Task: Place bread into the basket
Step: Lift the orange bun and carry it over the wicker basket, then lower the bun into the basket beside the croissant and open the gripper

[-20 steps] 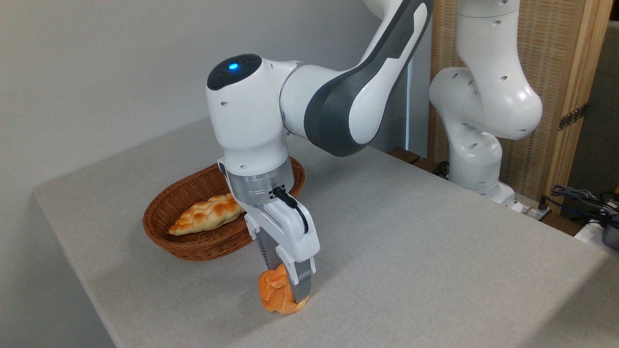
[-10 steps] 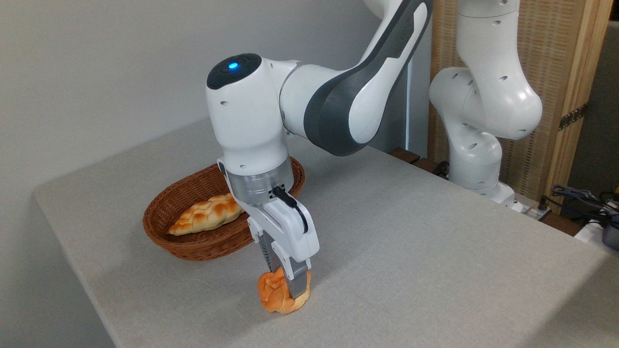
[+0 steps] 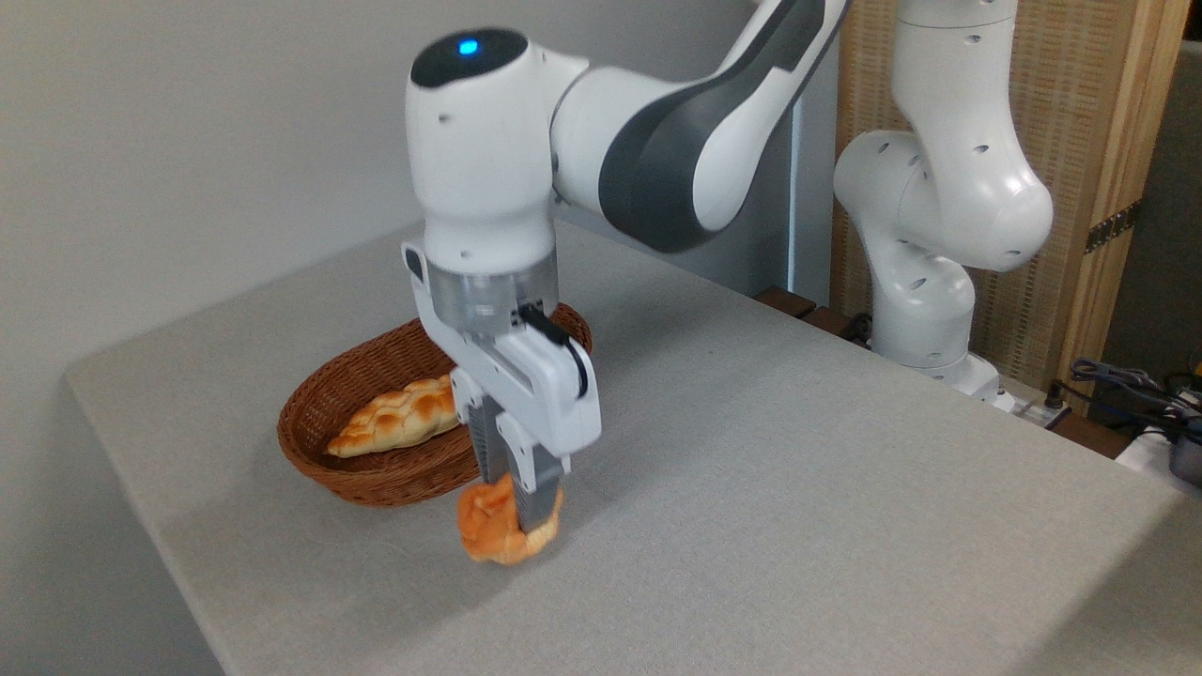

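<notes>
- Gripper (image 3: 512, 512) clamped on bun (image 3: 496, 533) — lifted just in front of wicker basket (image 3: 376, 469).
- Probably light, soft — best pinched gently across the middle.

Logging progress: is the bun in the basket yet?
Out. The bun hangs pinched in the end effector, off the table, beside the basket.

A plain grey wall (image 3: 188, 141) backs the grey-clothed table (image 3: 798, 451), with a woven wood-framed screen (image 3: 1080, 141) at right.
</notes>
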